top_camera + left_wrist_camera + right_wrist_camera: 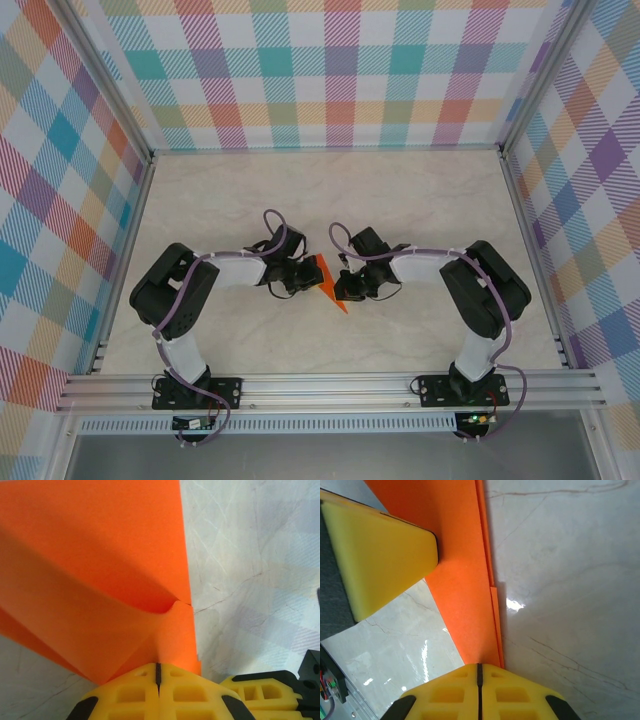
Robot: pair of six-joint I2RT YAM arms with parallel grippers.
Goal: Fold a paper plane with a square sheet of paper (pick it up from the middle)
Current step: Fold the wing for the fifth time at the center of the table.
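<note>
Nearest the left wrist camera, the left gripper (158, 674) has its yellow pads pressed flat together. The orange paper (100, 580) comes straight out of the seam between them, so the pinched edge is hidden. From there the paper fans wide, creased into overlapping flaps and cut off by the top and left of the frame. Just to this gripper's right, part of the right gripper (479, 672) shows in its own wrist view. It is likewise clamped tight, on a narrow layered strip of the same paper. From above, the two grippers meet nose to nose over the pale marbled table (250, 200). Only a small orange wedge shows between and just below them, and the overall outline cannot be made out. Checked walls (340, 80) stand beyond.
</note>
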